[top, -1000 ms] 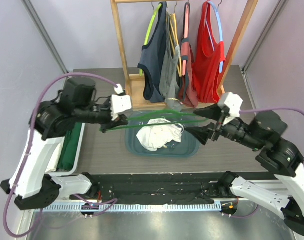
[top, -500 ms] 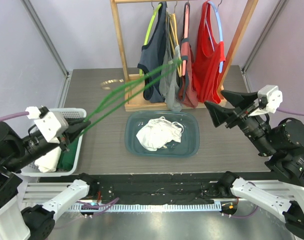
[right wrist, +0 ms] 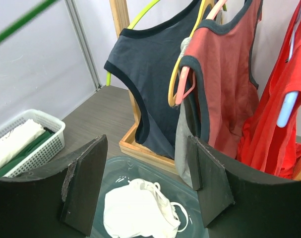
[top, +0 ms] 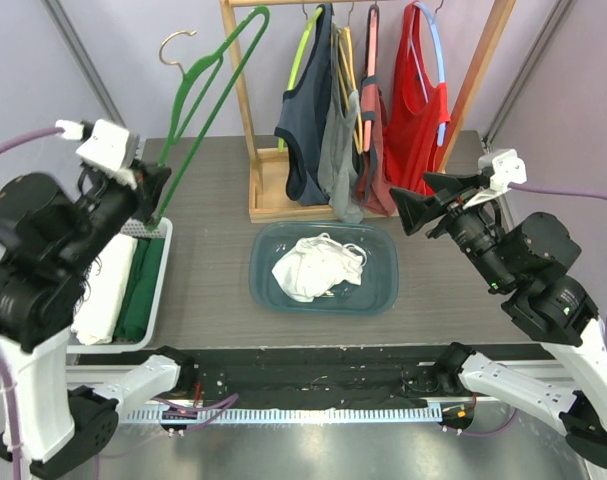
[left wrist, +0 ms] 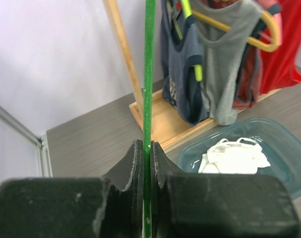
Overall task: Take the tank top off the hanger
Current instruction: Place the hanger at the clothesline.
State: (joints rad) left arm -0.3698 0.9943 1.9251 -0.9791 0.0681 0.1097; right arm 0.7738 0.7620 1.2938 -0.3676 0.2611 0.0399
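My left gripper point(top: 153, 190) is shut on a bare green hanger point(top: 198, 95) and holds it upright above the white basket at the far left; in the left wrist view the green bar point(left wrist: 149, 89) runs straight up between the closed jaws. A white tank top point(top: 313, 268) lies crumpled in the teal bin point(top: 383, 292), free of any hanger; it also shows in the right wrist view point(right wrist: 138, 210). My right gripper point(top: 415, 208) is open and empty, raised to the right of the bin.
A wooden rack point(top: 245, 100) at the back holds navy point(top: 305, 130), grey, rust and red point(top: 418, 120) tank tops on coloured hangers. A white basket point(top: 161, 268) at the left holds white and green folded items.
My left arm has swung the green hanger up and left, from slanting across the table to upright over the basket. The right gripper has shifted up and back toward the rack and stays open.
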